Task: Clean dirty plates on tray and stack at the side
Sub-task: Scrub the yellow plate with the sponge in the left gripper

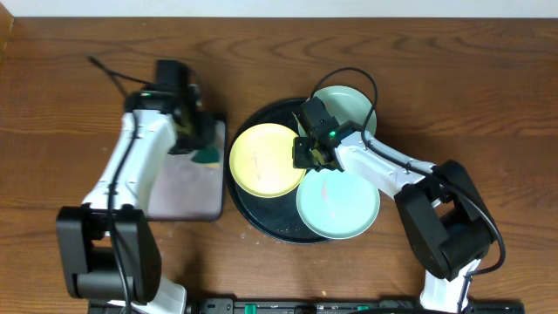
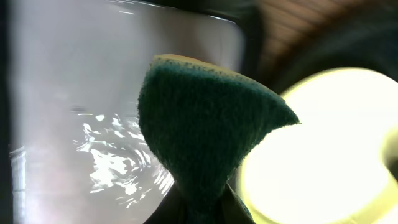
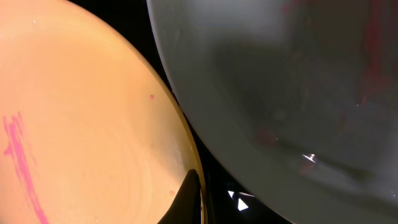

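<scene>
Now, overhead, the left gripper point(image 1: 204, 146) is holding a green sponge point(image 1: 208, 158) over the grey tray point(image 1: 179, 192), beside the black tray point(image 1: 253, 216) where the yellow plate point(image 1: 261, 161) is lying at the left. The right gripper point(image 1: 307, 155) is sitting at that plate's right rim. Left wrist: jaws are pinching the sponge tight. Right wrist: pink smears are showing on the yellow plate; this claw is shut. Scrubbing is seemingly starting; next the sponge needs carrying onto the plate.

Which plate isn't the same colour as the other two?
The pale yellow plate, on the black tray's left side. The far plate and the near plate are both mint-aqua.
</scene>
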Controlling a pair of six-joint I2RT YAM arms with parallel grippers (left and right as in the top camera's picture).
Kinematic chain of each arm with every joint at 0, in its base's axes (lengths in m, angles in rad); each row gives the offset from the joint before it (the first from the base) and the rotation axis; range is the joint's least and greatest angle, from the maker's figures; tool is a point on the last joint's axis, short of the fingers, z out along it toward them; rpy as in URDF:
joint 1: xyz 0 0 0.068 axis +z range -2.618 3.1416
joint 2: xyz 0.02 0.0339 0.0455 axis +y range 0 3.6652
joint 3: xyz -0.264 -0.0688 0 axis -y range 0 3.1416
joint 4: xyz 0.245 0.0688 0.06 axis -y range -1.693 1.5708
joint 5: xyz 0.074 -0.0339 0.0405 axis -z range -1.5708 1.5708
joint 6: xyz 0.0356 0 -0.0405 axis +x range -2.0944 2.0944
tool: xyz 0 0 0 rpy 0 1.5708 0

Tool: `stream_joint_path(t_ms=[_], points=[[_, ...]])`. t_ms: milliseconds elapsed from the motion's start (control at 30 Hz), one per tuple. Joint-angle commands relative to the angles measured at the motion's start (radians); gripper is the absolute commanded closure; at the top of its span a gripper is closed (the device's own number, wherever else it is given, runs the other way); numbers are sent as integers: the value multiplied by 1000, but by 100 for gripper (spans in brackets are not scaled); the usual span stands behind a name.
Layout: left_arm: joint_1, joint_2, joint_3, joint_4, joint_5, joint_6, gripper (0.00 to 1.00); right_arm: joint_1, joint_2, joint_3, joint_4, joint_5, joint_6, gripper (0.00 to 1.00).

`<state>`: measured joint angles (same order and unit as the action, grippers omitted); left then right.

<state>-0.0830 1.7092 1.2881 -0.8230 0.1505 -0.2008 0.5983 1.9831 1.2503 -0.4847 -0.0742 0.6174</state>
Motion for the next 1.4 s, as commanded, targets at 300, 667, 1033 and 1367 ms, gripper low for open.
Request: stream_joint_path(t_ms=[300, 667, 1033, 1367], points=[[-232, 140, -26, 35, -11, -206, 93, 9, 22, 12, -6, -13, -12, 99], [-254, 285, -26, 109, 92, -231, 93, 10, 22, 12, -9, -13, -13, 99], [-254, 285, -26, 225, 275, -148, 93, 9, 22, 12, -9, -13, -12, 99], [-254, 283, -24, 158, -118, -373, 93, 10, 22, 12, -10, -13, -12, 99]])
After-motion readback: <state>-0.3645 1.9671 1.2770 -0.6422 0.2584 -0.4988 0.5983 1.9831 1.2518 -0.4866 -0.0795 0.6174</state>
